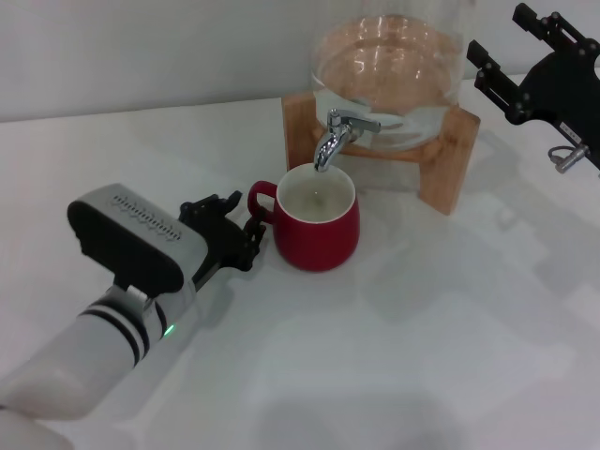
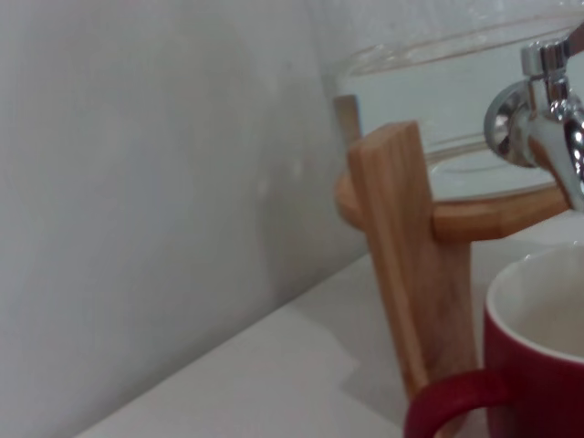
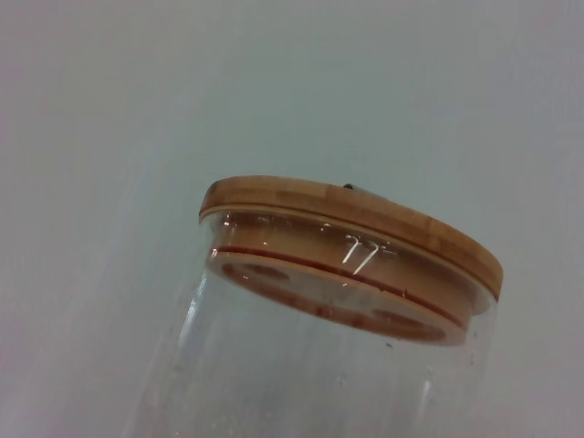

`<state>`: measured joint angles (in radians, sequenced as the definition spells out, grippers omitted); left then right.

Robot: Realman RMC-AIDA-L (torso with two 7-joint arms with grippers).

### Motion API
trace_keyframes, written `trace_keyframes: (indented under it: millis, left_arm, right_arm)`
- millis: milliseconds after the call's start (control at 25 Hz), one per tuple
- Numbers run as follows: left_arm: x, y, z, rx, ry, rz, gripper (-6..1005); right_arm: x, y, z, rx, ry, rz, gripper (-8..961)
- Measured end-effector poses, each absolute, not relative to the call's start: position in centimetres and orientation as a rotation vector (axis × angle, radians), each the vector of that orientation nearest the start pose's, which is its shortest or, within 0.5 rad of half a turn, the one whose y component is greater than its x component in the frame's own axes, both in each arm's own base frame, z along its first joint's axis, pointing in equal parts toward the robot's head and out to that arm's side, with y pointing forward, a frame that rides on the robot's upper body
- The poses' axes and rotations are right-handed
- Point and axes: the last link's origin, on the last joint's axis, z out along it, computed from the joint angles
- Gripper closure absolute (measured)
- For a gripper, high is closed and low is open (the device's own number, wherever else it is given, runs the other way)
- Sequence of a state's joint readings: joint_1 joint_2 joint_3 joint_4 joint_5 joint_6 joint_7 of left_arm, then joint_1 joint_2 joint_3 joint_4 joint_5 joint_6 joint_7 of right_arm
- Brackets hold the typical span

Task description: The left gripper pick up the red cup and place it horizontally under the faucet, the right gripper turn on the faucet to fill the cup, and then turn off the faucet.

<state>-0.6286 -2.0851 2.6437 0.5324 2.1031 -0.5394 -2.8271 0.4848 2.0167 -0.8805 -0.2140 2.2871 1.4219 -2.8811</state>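
Observation:
The red cup (image 1: 319, 234) stands upright on the white table, its mouth right under the spout of the chrome faucet (image 1: 334, 139). I see no stream of water. My left gripper (image 1: 236, 228) sits just left of the cup's handle, open, with one finger on either side of the loop and close to it. In the left wrist view the cup (image 2: 540, 365) and the faucet (image 2: 547, 128) show close up. My right gripper (image 1: 503, 39) hangs open at the far right, beside the jar and well away from the lever.
The glass jar (image 1: 389, 70) holds water and rests on a wooden stand (image 1: 452, 159) at the back of the table (image 1: 422, 356). Its wooden lid (image 3: 351, 233) shows in the middle of the right wrist view. A white wall rises behind.

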Motion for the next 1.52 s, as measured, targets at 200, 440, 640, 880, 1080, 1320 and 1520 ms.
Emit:
trace_keyframes:
  millis: [200, 440, 640, 880, 1080, 1320, 1520]
  left_arm:
    - [-22.8, 33.8, -14.1, -2.182, -0.305, -0.319, 647]
    - [-23.9, 32.1, -13.2, -2.095, -0.3, -0.334, 627]
    - [-23.9, 30.7, -12.1, -1.997, -0.245, -0.378, 616]
    - [-23.9, 29.3, -10.6, -1.879, -0.153, -0.373, 604]
    - [-24.2, 28.5, -7.4, -1.666, -0.114, -0.454, 593]
    - [-25.6, 28.2, -4.4, -1.497, -0.104, -0.497, 580]
    - [-27.8, 28.4, -1.1, -1.34, -0.187, -0.578, 570]
  right_arm:
    - [28.9, 35.2, 4.8, -1.775, 0.002, 0.801, 290]
    - [29.0, 35.2, 5.1, -1.756, 0.005, 0.804, 290]
    - [29.0, 35.2, 5.4, -1.746, -0.006, 0.812, 290]
    - [29.3, 34.9, 5.8, -1.725, -0.003, 0.81, 290]
    - [29.9, 34.2, 6.3, -1.691, 0.008, 0.812, 290]
    - [30.6, 33.0, 6.6, -1.657, 0.026, 0.83, 290]
    - [31.2, 31.7, 6.2, -1.657, 0.044, 0.846, 290]
